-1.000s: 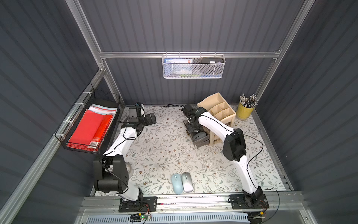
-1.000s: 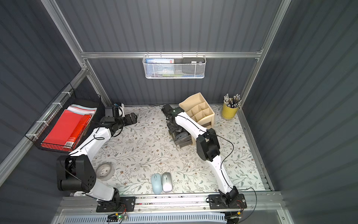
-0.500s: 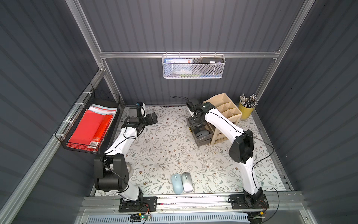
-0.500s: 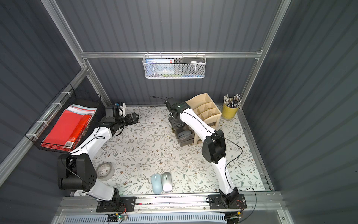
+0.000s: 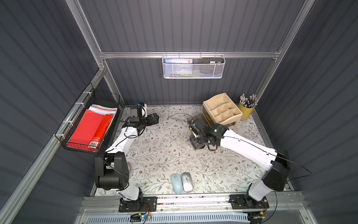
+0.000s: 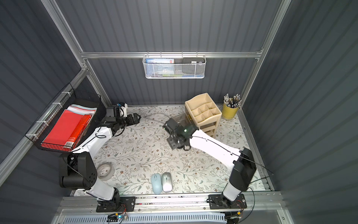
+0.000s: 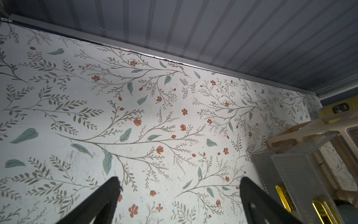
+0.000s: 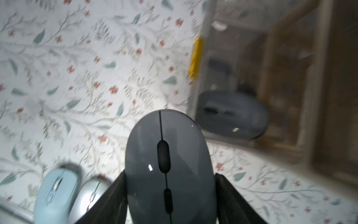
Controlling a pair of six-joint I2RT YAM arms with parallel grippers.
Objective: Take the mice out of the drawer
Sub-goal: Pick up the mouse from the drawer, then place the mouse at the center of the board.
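My right gripper [image 8: 170, 174] is shut on a dark grey mouse [image 8: 168, 155], held above the floral table just in front of the clear drawer [image 8: 228, 64]. Another dark grey mouse [image 8: 232, 114] lies inside that drawer. In both top views a pale blue mouse [image 5: 176, 183] and a silver mouse [image 5: 187, 182] lie side by side near the table's front edge. The right gripper [image 5: 196, 142] is blurred there. My left gripper [image 7: 178, 184] is open with nothing between its fingers, raised over the back left of the table [image 5: 155, 118]. The drawer [image 7: 290, 174] is to its side.
The beige organizer [image 5: 222, 110] that the drawer slides out of stands at the back right, with a yellow pencil cup [image 5: 246, 111] beside it. A black wire basket [image 5: 93, 100] of red folders hangs on the left wall. A tape roll [image 6: 105, 171] lies by the left arm's base.
The right gripper has come up out of the drawer with the dark grey mouse and swung toward the table's middle. The left arm has hardly moved.
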